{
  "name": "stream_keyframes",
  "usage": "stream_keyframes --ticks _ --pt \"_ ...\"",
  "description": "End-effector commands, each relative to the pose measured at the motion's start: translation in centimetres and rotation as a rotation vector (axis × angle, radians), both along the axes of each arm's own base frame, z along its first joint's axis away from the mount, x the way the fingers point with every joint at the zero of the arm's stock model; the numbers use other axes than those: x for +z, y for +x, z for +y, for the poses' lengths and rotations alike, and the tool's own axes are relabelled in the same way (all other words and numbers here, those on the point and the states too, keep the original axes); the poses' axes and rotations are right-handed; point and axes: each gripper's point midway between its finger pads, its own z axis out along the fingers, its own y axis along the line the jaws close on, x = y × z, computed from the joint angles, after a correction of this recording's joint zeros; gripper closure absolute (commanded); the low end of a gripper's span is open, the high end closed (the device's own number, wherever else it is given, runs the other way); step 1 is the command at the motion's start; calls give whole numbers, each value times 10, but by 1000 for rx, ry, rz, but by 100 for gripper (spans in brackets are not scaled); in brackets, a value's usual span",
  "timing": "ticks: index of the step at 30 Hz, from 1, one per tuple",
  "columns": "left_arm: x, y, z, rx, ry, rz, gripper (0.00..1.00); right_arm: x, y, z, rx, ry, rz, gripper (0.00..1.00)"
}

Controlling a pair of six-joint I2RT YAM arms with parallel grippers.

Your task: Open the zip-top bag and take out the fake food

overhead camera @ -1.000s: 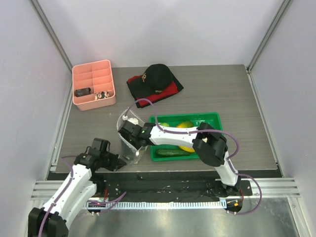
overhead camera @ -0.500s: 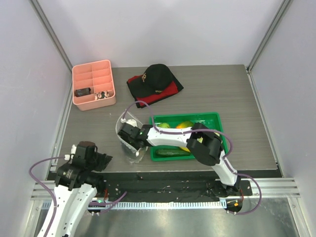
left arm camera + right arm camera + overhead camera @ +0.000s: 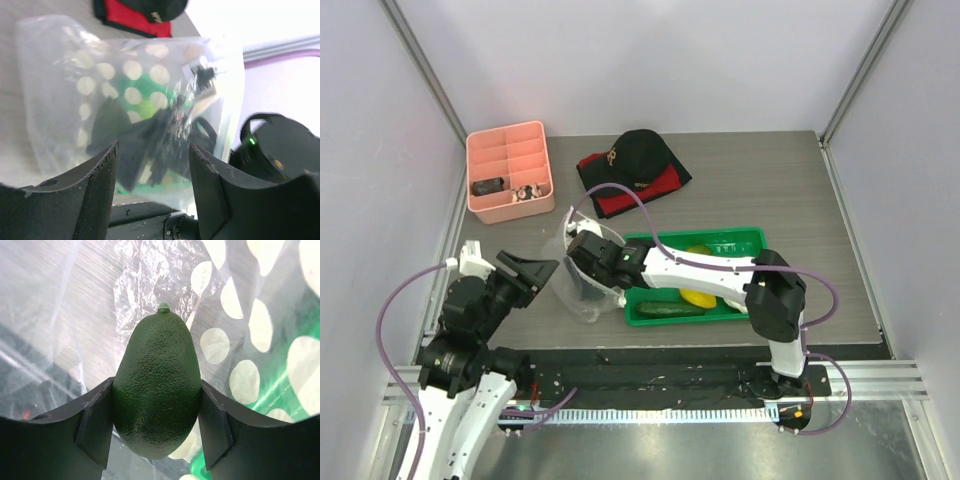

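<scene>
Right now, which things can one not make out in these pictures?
Top view: the avocado held by the right gripper is hidden by the crinkled zip-top bag.
Top view: the right arm covers part of the green tray.
Top view: the pink organizer's contents are too small to name.
Left wrist view: glare blurs the bag's inside.

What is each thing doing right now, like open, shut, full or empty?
left gripper: open, empty.
right gripper: shut on the avocado.
zip-top bag: open, right gripper inside.
green tray: holds a cucumber and yellow pieces.
</scene>
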Motion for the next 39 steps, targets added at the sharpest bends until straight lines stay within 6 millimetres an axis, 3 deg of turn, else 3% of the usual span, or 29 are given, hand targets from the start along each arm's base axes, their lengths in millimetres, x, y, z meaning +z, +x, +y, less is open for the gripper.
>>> stream_keyframes --ticks 1,9,14,20,23,27,30,31,32,39 --pt "55 19 -23 -119 -7 -189 39 26 5 -3 43 40 -72 99" --pt "74 23 -32 -173 -11 -241 33 35 8 -7 38 35 -100 99" --pt "62 28 -41 -211 -19 -192 30 34 5 0 50 49 -74 99" --pt "30 41 -37 -187 56 -37 30 41 4 4 43 74 -71 99" --pt "21 45 -34 -174 87 -13 40 46 5 5 40 85 -71 99" --pt "16 46 -9 -64 176 1 75 58 9 -3 22 95 -112 99" --pt "16 44 0 -32 215 0 94 64 3 -9 76 147 -158 99" --pt "15 44 0 -34 218 5 97 72 0 -7 107 184 -174 99" --pt "13 45 0 -36 225 9 100 92 -2 -6 119 248 -197 99" --pt "1 43 -13 -108 202 7 100 181 -3 0 136 551 -355 99"
